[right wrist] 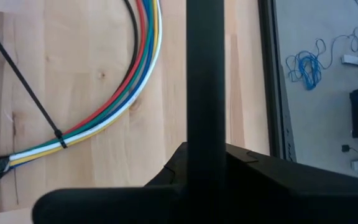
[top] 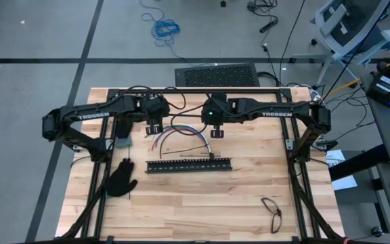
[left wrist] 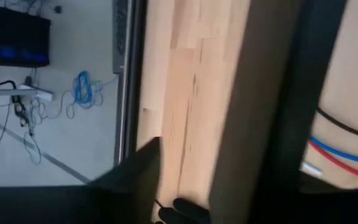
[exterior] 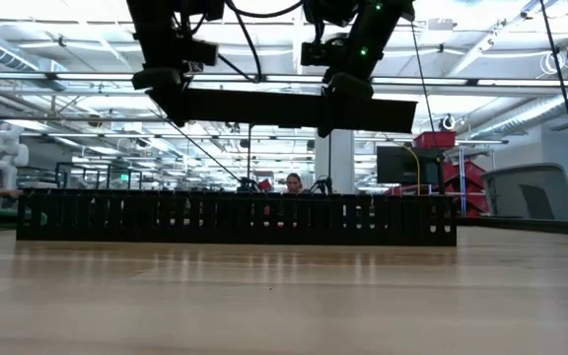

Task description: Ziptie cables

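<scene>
The cables (top: 178, 133) lay between both grippers, at twelve o'clock from the slotted bar (top: 189, 165). The left gripper was partly open; the right gripper (top: 215, 132) was pressed together, empty.

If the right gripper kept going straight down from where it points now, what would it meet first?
Most likely the cables: the right gripper hangs above the bundle, near where a ziptie already cinches it. Otherwise the bare table; depth is unclear.
</scene>
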Available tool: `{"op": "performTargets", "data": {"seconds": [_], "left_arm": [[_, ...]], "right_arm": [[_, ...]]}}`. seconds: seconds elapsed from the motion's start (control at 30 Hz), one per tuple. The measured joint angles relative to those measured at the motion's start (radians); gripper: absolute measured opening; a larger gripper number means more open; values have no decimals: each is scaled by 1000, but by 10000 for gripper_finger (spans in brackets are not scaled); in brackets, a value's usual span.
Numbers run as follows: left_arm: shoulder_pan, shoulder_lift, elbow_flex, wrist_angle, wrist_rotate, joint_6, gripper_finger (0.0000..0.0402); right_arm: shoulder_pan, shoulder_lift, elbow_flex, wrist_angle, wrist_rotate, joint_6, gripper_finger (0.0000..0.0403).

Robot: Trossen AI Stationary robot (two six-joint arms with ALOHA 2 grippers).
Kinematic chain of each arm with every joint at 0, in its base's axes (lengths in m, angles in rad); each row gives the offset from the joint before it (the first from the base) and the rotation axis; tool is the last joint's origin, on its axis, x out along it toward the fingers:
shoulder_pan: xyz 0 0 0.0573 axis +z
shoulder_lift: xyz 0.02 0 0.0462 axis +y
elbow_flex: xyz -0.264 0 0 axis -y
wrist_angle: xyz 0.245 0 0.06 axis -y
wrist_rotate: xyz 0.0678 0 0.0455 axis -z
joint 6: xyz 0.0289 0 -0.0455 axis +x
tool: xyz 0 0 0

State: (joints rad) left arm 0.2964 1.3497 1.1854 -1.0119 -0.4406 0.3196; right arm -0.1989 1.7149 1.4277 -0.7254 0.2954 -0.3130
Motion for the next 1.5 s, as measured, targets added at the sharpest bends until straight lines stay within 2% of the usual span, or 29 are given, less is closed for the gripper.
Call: {"op": "performTargets", "data": {"seconds": [0.13, 0.17, 0.37, 0.53, 0.7, 0.9, 0.97, 1.07, 1.13, 1.3, 1.4, 1.5], "left_arm": [[20, 9, 0, 0, 84, 35, 43], [23, 10, 0, -1, 98, 40, 27], [29, 11, 0, 7, 74, 45, 24], [32, 12, -2, -15, 39, 46, 24], [47, 12, -2, -25, 20, 38, 24], [65, 12, -29, -18, -60, 45, 24], [65, 12, -50, -15, -136, 86, 24], [59, 7, -93, 11, -255, 266, 23], [56, -2, -114, 60, -268, 379, 23], [54, -45, -133, 198, -315, 546, 23], [40, -90, -133, 261, -324, 633, 23], [23, -149, -133, 272, -326, 738, 23]], "right_arm": [[0, -9, 0, -1, 6, 0, 22], [1, -11, 0, -2, 13, -2, 22], [1, -21, -2, 1, 22, 45, 32], [2, -57, 1, 32, -98, 129, 119], [-3, -86, 6, 53, -155, 206, 216], [-4, -116, 129, 35, -301, 310, 293], [-3, -133, 176, 42, -364, 322, 304], [-27, -152, 234, 46, -474, 358, 310], [-63, -153, 266, 46, -550, 413, 309], [-185, -150, 280, 22, -716, 588, 305], [-269, -142, 255, 16, -824, 659, 304], [-346, -133, 208, 46, -979, 728, 304]]}}
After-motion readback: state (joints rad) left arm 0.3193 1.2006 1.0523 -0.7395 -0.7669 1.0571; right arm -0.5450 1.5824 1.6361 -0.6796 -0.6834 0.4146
